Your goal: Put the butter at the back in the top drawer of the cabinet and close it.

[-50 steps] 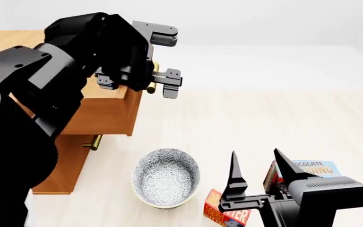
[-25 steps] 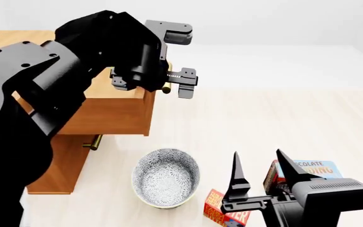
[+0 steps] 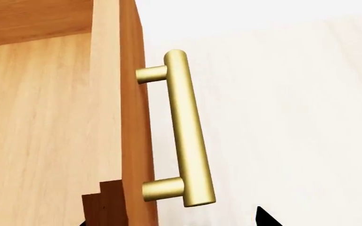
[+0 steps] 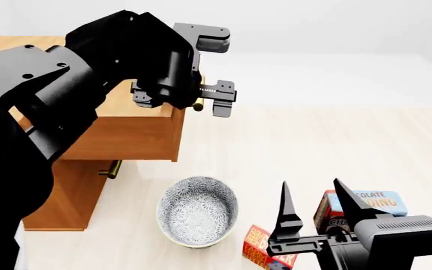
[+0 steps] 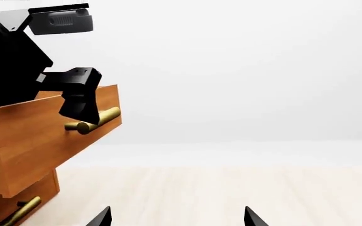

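Since half a second ago: right claw (image 4: 314,194) edged slightly right; top drawer (image 4: 137,132) unchanged, pulled out.

Near: right claw spread, empty, pointed black fingers poised above the butter (image 4: 265,254), a small red-orange carton lying right of the bowl (image 4: 198,211), a speckled ceramic piece. Chocolate pudding box (image 4: 370,203) just behind.

Far: left claw (image 4: 214,70) spread at the brass bar handle (image 3: 187,136), not clamping it, likely after pulling. Cabinet (image 4: 73,191): boxy, smooth reddish-brown wood.
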`<state>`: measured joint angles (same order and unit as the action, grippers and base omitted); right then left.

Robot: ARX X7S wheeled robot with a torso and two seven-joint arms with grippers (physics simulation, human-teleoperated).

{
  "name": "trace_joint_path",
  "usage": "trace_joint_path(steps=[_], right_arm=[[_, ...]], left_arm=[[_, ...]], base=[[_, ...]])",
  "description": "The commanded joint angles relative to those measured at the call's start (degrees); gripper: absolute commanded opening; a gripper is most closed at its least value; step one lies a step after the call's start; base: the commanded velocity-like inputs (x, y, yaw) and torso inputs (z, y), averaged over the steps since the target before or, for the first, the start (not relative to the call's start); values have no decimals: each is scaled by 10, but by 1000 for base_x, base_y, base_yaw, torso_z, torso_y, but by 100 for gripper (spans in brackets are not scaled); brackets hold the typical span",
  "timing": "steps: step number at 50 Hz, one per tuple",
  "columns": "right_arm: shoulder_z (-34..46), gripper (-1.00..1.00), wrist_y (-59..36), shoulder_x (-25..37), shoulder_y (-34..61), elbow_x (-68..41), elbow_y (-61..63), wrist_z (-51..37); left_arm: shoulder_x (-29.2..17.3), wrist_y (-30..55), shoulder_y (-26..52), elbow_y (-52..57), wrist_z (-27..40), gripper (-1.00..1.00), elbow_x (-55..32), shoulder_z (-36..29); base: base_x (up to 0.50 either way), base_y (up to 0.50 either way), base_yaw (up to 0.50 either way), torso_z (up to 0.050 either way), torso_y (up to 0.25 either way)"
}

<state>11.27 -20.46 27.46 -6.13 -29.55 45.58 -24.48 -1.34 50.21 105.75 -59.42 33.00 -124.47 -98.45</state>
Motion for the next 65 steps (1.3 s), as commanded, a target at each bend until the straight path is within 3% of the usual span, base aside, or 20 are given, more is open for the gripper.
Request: trace_joint_path(steps=[1,15,28,32,40,49,58,65], right_arm=[[-4,100,10,3,-7,-1,-3,2],[5,100,10,2,-4,2,-6,0],[10,100,4,3,-1,4,1,-5],[8,100,4,6,-2,1,7,-7],[-6,100,-7,20,1,-9,23,-14],[-8,100,-26,35,15,-21,36,-14],[-36,100,-88,67,51,-149,35,-5],[-65,100,-106,108,84,-237,23,35]], left_arm=[[13,-25,12,34,-10,100,-44,52],[13,-138,63,82,25,100,61,63],[12,-231,118,113,63,100,101,63],[-32,-263,129,213,110,100,125,66],[-179,-315,139,499,214,100,186,74],[-330,-321,147,738,290,100,236,76],[-446,-316,129,861,309,100,261,65],[-501,-334,101,907,295,100,303,61]], base=[[0,0,0,0,0],[0,-1,-1,0,3],[0,0,-1,0,1],[0,0,0,0,0],[0,0,0,0,0],[0,0,0,0,0],[0,0,0,0,0],[0,0,0,0,0]])
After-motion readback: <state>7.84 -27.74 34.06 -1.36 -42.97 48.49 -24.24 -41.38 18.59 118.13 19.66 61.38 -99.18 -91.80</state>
